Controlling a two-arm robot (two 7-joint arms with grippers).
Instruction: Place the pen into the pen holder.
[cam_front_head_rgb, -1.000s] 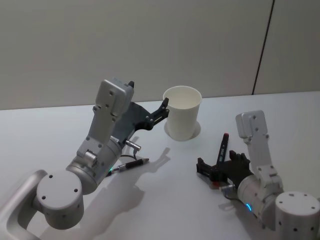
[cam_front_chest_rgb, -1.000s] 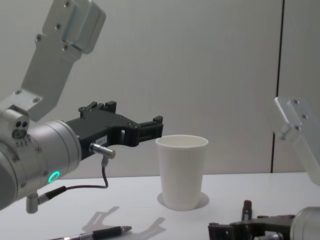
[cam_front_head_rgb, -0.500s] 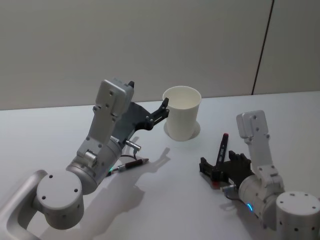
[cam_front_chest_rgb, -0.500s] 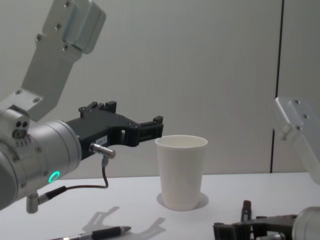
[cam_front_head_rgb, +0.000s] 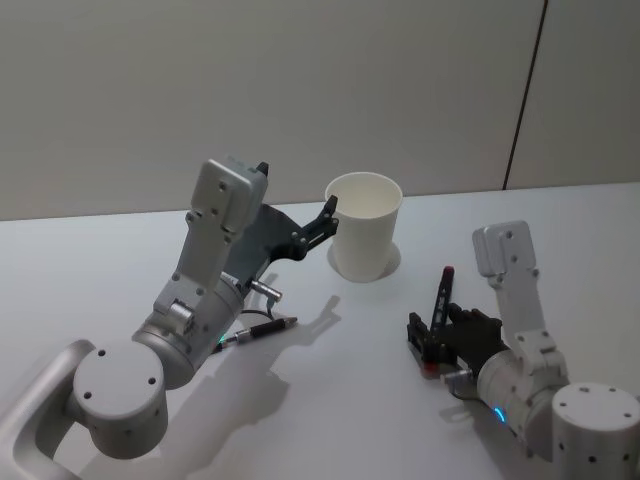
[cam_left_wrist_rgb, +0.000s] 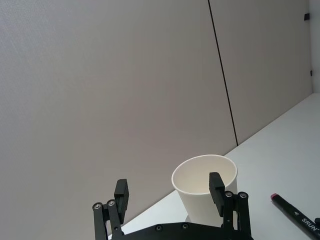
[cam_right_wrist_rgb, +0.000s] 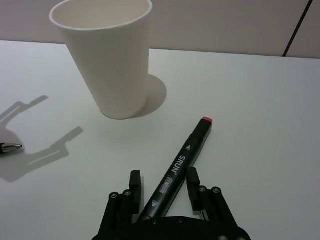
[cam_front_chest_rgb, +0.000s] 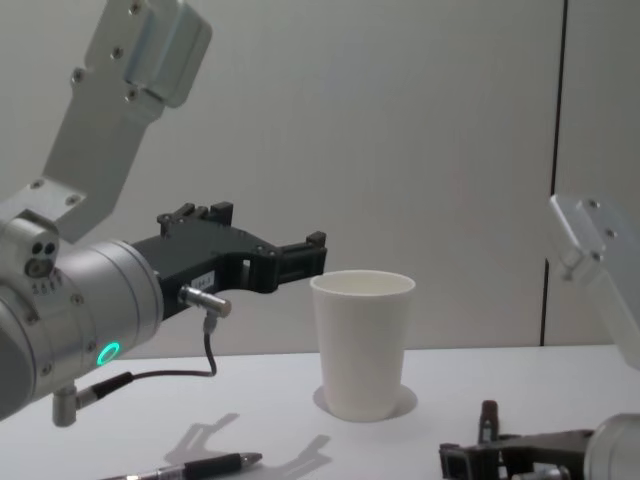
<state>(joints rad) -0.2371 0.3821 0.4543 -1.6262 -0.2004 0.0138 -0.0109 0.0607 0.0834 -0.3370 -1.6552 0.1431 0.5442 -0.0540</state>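
Lower right, the right gripper (cam_front_head_rgb: 435, 335), unclenched, straddles a black red-capped marker (cam_front_head_rgb: 441, 295); the left gripper (cam_front_head_rgb: 326, 222) hangs spread beside the white tapered paper cup (cam_front_head_rgb: 365, 230).

A plain white bench (cam_front_head_rgb: 120, 250) runs back to a pale grey wall (cam_front_head_rgb: 200, 80), which meets it all along the far edge. One thin dark seam (cam_front_head_rgb: 525, 95) cuts the wall from top to bottom, toward the bench's far right corner. On the left half of the bench, well in from the far edge, lies a dark ballpoint pen (cam_front_head_rgb: 262, 328), flat on the surface with its silvery tip pointing toward the right side. Soft grey shadows spread over the white surface just past that tip.
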